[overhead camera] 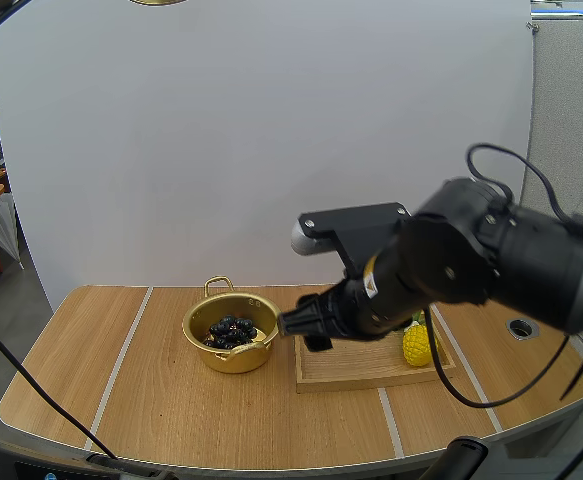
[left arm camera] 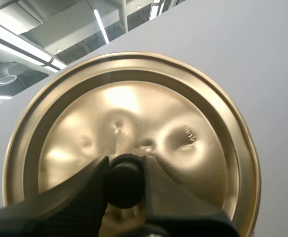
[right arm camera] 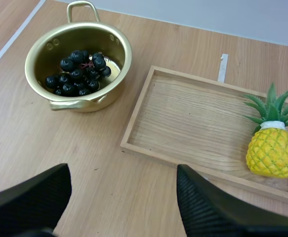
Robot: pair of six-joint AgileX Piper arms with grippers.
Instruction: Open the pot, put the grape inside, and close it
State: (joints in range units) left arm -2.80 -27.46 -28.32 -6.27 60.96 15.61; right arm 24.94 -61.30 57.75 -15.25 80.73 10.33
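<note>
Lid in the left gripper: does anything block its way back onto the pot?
Nothing covers the pot; the grapes lie below its rim. The open right gripper hovers close beside the pot, on the tray side, and might crowd the lid coming down.

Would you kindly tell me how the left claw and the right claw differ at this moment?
The left claw pinches the knob of the lid; the right claw stands open and empty. The left claw holds the lid aloft; the right claw hangs over the table near the pot and wooden tray. Both have black fingers.
</note>
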